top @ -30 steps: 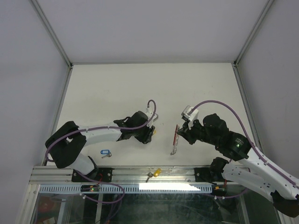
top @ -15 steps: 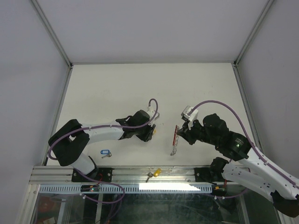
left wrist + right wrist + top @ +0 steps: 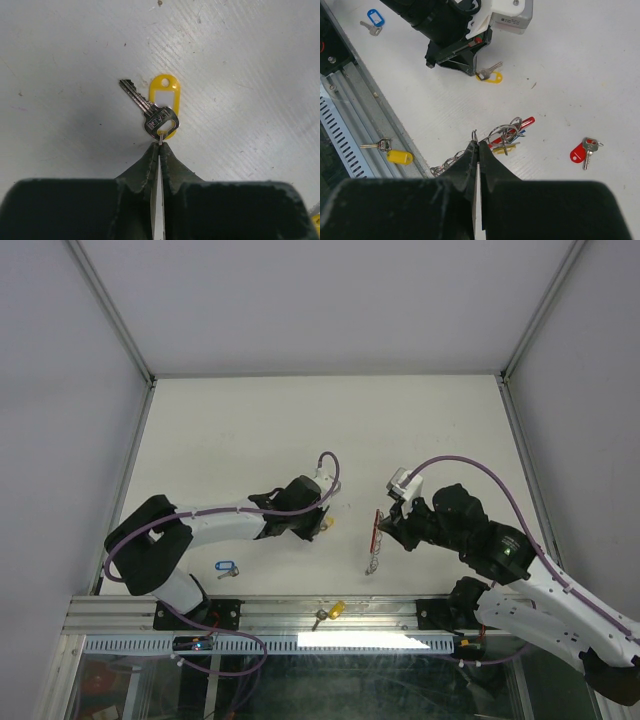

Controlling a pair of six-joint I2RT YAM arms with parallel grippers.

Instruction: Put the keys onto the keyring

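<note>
Since a second ago the left gripper has gone from spread to pressed together, and the left arm has edged slightly toward 3 o'clock; the right arm hasn't moved. White table, arms bolted at its 6 o'clock edge behind an aluminium rail. Left arm reaches toward 3 o'clock. Its fingertips are closed tight, pinching the small wire loop on the head of the yellow-tagged key, which lies flat on the table with the blade pointing to 10 o'clock in the wrist view. Right gripper is also pressed shut, nipping a wire ring of the keyring. In the top view the keyring sits just at 3 o'clock of the left gripper, with the red band at the right fingertips and the ring chain trailing toward 6 o'clock. Loose keys: the red-tagged key is on the table at 3 o'clock of the keyring in the right wrist view, well apart from it. The blue-tagged key is at 8 o'clock of the left gripper near the rail. The second yellow key lies on the rail at 6 o'clock.
</note>
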